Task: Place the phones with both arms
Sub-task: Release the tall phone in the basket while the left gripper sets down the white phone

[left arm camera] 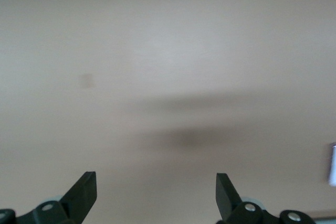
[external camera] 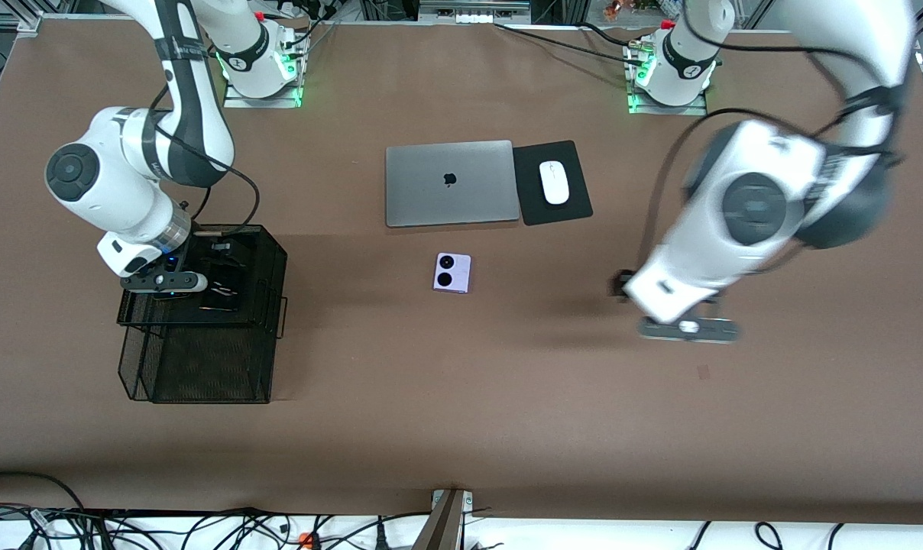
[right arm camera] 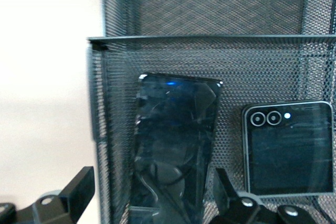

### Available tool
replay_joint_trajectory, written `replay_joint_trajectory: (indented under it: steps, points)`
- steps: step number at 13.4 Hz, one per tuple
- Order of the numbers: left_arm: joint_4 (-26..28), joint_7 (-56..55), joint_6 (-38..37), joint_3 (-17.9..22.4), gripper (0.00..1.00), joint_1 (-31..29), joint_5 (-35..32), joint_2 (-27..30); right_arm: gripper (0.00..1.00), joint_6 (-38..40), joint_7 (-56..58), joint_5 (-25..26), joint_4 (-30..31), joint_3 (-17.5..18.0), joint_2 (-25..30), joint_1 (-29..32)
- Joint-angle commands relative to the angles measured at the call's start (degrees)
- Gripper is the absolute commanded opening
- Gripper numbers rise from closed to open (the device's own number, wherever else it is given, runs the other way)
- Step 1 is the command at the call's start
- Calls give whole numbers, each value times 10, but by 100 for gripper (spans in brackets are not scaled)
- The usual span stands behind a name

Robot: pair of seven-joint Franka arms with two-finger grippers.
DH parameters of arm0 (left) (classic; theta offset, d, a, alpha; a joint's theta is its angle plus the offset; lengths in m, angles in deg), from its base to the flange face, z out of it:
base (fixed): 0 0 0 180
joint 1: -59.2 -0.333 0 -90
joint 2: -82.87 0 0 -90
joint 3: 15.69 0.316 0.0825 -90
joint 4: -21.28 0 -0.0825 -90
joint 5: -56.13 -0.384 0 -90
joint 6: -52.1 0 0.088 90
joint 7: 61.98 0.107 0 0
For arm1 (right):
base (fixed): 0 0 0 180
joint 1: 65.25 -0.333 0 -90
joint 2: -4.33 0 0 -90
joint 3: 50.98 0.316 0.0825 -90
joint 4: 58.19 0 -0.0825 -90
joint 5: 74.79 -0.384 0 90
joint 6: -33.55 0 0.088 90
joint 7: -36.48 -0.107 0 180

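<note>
**Two phones in the basket, lavender one waits on the desk**

The lavender phone looks like a small, stiff, folded slab with a smooth shell that is likely slippery and light. Its two lenses sit toward the end facing the basket, so the safest hold is probably across the two plain side edges, with the fingers low enough to catch the thin body lying flat on the desk. Glass and a hinge suggest a modest squeeze rather than a hard one.

It lies in the middle of the desk, just nearer the front camera than the laptop and the mouse on its black pad. The left gripper hangs over bare desk toward the left arm's end, well apart from that phone, with its fingers spread wide and nothing between them; a pale sliver at the edge of the left wrist view may be the phone, though that is not certain.

The right gripper is over the black mesh basket, fingers apart and empty. Below it, inside the upper tray, the long black phone and the squarish black flip phone lie side by side without touching.
</note>
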Motion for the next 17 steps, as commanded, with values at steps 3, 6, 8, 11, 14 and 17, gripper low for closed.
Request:
replay_joint_trajectory:
  steps: [3, 6, 8, 11, 14, 17]
  points:
    - [61, 185, -13, 190, 100, 56, 132, 130, 100, 211, -1, 25, -171, -22, 4, -1]
    - [102, 232, -13, 255, 100, 76, 142, 195, 100, 242, -79, 27, -216, -13, 0, -21]
    - [171, 227, -17, 275, 100, 82, 146, 262, 100, 237, -158, 27, -220, -11, -4, -60]
    - [194, 220, -19, 347, 100, 116, 154, 290, 100, 225, -289, 17, -246, -7, -59, -124]
    - [202, 220, -26, 344, 100, 102, 169, 298, 100, 207, -412, 17, -304, 44, -125, -148]
    - [205, 219, -34, 313, 100, 81, 167, 308, 100, 163, -498, 17, -353, 116, -180, -148]
